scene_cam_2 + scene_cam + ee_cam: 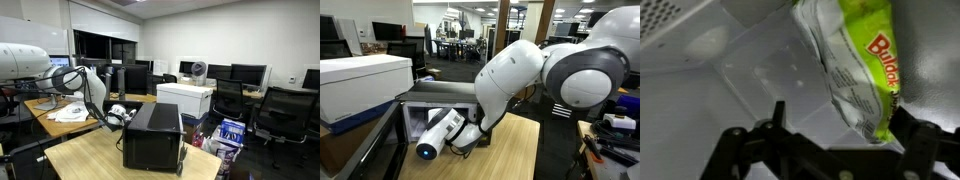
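Note:
In the wrist view my gripper (840,114) is inside a white-walled cavity. Its two black fingers stand wide apart and open. A green and white snack bag (855,60) with red lettering lies between the fingers, close against the right-hand finger and well apart from the other one. The cavity belongs to a black box-shaped appliance (152,135) on a wooden table (90,158). In both exterior views my wrist (442,130) reaches into the appliance's open front (420,118), and the fingers are hidden inside it.
A white box (360,82) stands beside the appliance and shows again behind it (185,98). Desks with monitors (245,73) and office chairs (280,112) fill the room. A cloth (68,114) lies on a side table.

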